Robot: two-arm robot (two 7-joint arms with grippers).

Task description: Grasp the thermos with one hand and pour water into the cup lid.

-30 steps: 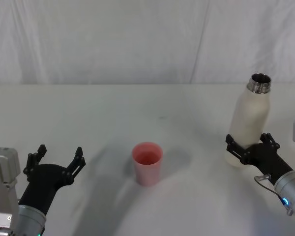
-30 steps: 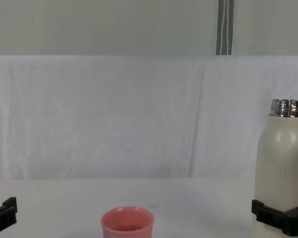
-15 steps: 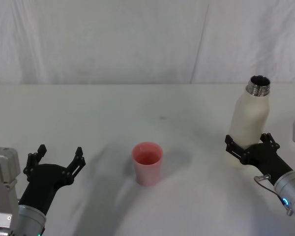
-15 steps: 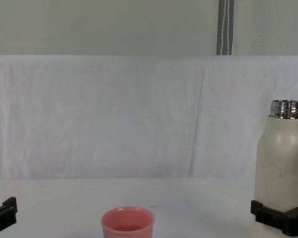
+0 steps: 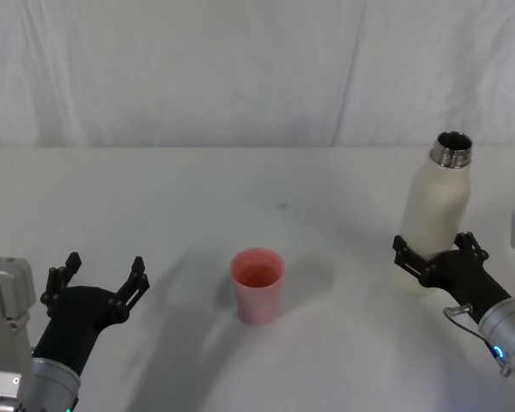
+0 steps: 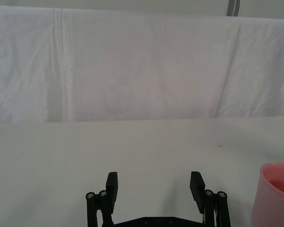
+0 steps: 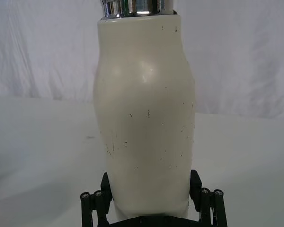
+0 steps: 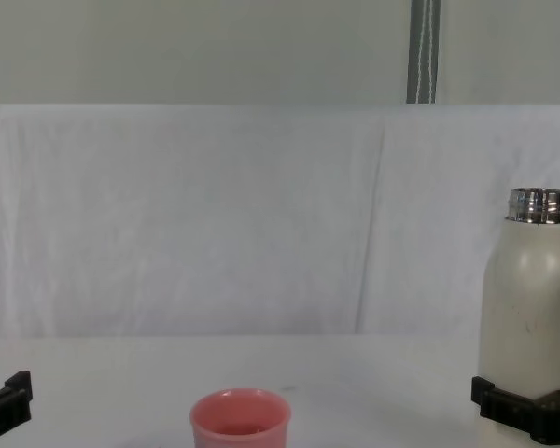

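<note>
Thermos (image 7: 144, 99) scuffs at the wrist, right end effector (image 7: 150, 189) open around its lower body.

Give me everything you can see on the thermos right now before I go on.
The thermos is a tall cream-white matte bottle with rounded shoulders, fine dark scuffs on its body and a shiny threaded steel neck, uncapped and open. It stands upright at the table's right side, well right of the pink cup lid. The right gripper brackets its lower body, jaws open on either side of it.
</note>
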